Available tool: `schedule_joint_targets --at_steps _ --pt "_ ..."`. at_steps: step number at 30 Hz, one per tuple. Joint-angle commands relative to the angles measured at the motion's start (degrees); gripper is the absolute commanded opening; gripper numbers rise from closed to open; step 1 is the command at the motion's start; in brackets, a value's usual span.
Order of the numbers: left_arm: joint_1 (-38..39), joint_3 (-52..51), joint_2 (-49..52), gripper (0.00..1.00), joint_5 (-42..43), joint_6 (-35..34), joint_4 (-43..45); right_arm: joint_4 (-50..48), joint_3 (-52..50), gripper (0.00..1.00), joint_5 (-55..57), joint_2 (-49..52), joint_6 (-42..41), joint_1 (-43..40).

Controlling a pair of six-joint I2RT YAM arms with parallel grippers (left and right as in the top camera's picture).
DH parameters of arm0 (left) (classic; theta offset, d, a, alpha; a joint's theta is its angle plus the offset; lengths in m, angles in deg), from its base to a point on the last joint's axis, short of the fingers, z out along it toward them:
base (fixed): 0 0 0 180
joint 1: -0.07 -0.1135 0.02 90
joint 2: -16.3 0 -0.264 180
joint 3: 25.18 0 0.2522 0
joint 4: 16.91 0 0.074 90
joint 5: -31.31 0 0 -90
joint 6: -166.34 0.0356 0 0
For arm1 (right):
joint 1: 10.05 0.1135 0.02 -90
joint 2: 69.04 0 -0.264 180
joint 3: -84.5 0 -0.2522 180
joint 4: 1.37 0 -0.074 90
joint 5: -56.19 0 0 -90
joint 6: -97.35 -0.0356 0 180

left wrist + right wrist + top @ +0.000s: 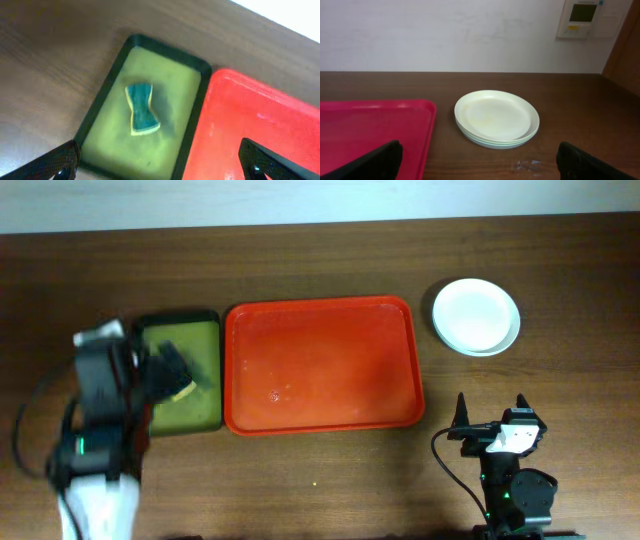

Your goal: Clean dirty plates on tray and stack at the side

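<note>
The plates (pixel 476 316) sit in one stack on the table, right of the red tray (pixel 340 360). The top plate is pale with a faint yellowish tint (pixel 496 118), and greenish rims show beneath it. The tray holds nothing except a few wet specks. My right gripper (pixel 480 162) is open and raised near the table's front, facing the stack with a gap of bare table between. My left gripper (pixel 160 165) is open above the small black tray (pixel 100 107), its fingers well left of the red tray.
A green and yellow sponge (pixel 142 109) lies in the black tray's greenish inside, to the left of the red tray. A small wet smear (pixel 527 164) marks the wood in front of the plates. A wall panel (pixel 582 17) hangs behind the table.
</note>
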Motion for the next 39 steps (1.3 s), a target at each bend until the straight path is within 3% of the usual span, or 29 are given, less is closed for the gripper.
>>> schedule_joint_targets --at_steps 1,5,12,15,17,21,25,28,31,34,39 --pt "-0.1 -16.5 -21.0 0.99 4.7 4.3 6.8 0.2 -0.4 0.99 1.1 -0.5 -0.1 -0.3" --pt "-0.1 -28.8 -39.4 0.99 7.1 13.5 10.4 0.2 -0.4 0.99 1.1 -0.5 -0.1 -0.3" --pt "-0.1 -40.5 -53.8 0.99 10.2 16.7 18.5 0.2 -0.4 0.99 1.1 -0.5 -0.1 -0.3" --pt "-0.1 -47.6 -58.8 0.99 12.9 16.6 27.4 0.2 -0.4 0.99 1.1 -0.5 -0.1 -0.3" --pt "0.0 -52.3 -59.4 1.00 14.9 16.6 37.9 0.2 -0.4 0.99 1.1 -0.5 -0.1 -0.3" --pt "0.0 -56.3 -59.4 0.99 15.1 16.6 43.8 0.2 -0.4 0.99 1.1 -0.5 -0.1 -0.3" --pt "1.6 -57.8 -59.4 0.99 13.3 16.7 39.6 0.2 -0.4 0.99 1.1 -0.5 -0.1 -0.3" --pt "2.5 -57.8 -59.4 0.99 6.8 16.7 38.9 0.2 -0.4 0.99 1.1 -0.5 -0.1 -0.3" --pt "2.5 -57.8 -59.4 0.99 6.8 17.0 38.9 0.2 -0.4 0.99 1.1 -0.5 -0.1 -0.3" --pt "2.5 -57.8 -59.4 0.99 7.0 22.2 38.8 0.2 -0.4 0.99 1.1 -0.5 -0.1 -0.3" --pt "2.5 -57.8 -59.4 0.99 7.1 22.3 38.7 0.2 -0.4 0.99 1.1 -0.5 -0.1 -0.3"
